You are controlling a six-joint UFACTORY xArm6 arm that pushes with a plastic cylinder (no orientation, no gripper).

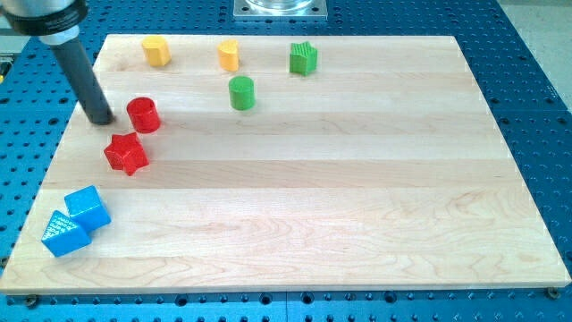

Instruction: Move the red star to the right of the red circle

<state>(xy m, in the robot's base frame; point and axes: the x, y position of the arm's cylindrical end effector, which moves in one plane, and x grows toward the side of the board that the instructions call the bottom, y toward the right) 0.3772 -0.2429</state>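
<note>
The red star (126, 153) lies on the wooden board at the view's left, just below and slightly left of the red circle (143, 115). The two red blocks are close, almost touching. My tip (101, 120) rests on the board just left of the red circle and above-left of the red star, a small gap from each. The dark rod rises from it toward the view's top left corner.
A yellow hexagon block (156, 51), a yellow heart-like block (229, 55), a green star (304, 58) and a green circle (241, 92) stand near the view's top. Two blue blocks (88, 207) (63, 233) sit at the bottom left corner. The board's left edge (55, 165) is close.
</note>
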